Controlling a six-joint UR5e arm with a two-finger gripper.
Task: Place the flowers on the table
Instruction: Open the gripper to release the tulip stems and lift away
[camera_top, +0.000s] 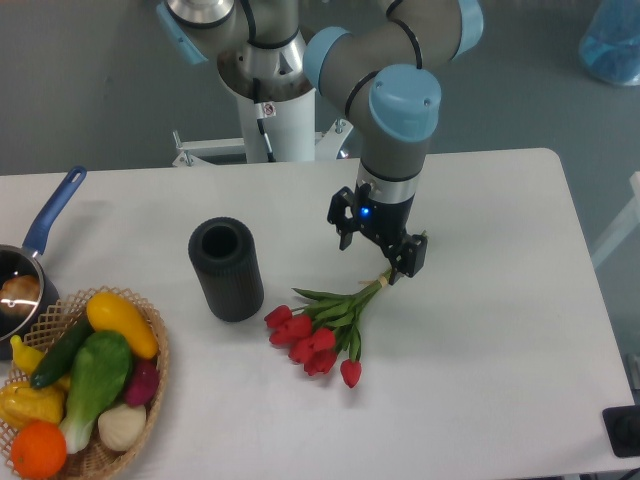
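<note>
- Three things share the table (500, 330) with the flowers, and starting at the left edge the blue-handled saucepan (25, 270) sits well apart from the work; I judge it no hazard unless the arm swings wide on its way out.
- The wicker basket (150, 400) of colourful vegetables lies at the near left corner, also well clear of the bunch, so trouble there seems unlikely.
- The black cylinder (227, 270) stands upright just beside the red blooms; a sideways drag of the bunch could push the heads against it, and a nudge might tip it, since it stands on end.
- The flowers (322, 335) lie with their blooms resting on the white top and the stems rising to the right toward the tool. If they stay pinched while the arm lifts, the bunch would be hauled back up.
- The gripper (392, 270) sits low at the stem ends, its fingers either side of them; whether they clamp the stems or have let go, I cannot tell. Stems catching on a finger as it leaves could flick the bunch sideways.
</note>
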